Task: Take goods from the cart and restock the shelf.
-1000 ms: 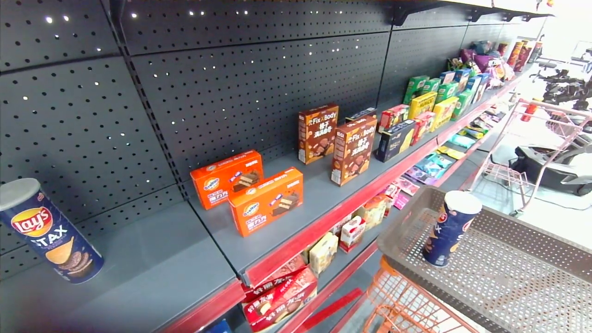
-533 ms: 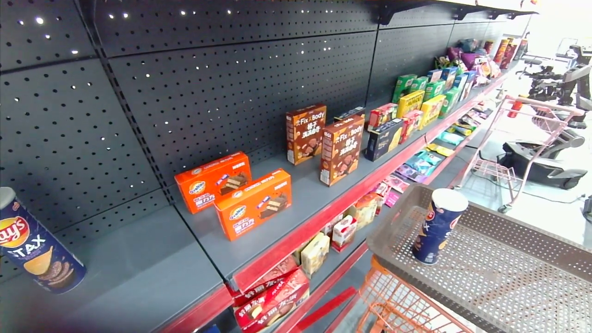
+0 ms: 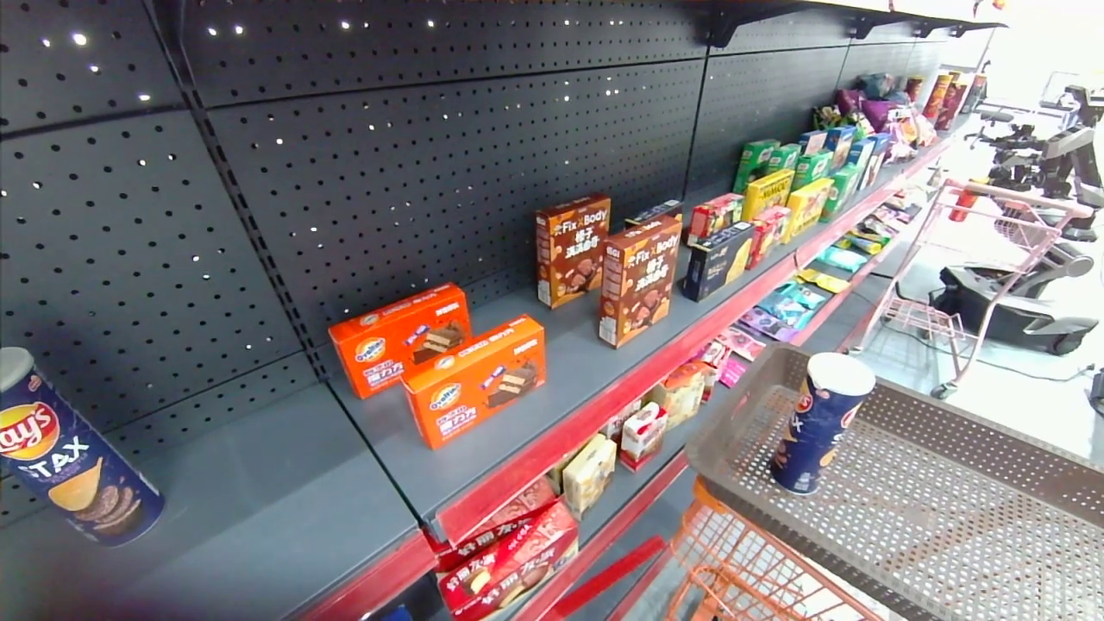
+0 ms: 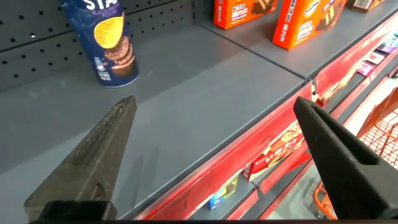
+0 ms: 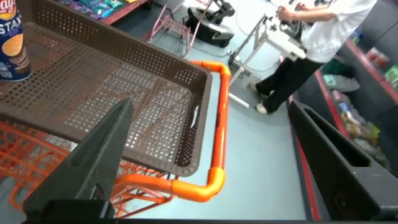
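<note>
Can stands lower right in cart basket, ready for restocking; left gripper and right gripper gape wide, empty.

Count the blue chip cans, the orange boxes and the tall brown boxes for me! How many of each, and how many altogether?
Blue chip cans: 2 (shelf can, basket can)
Orange boxes: 2 (rear orange box, front orange box)
Tall brown boxes: 2 (rear brown box, front brown box)
Total: 6
</note>
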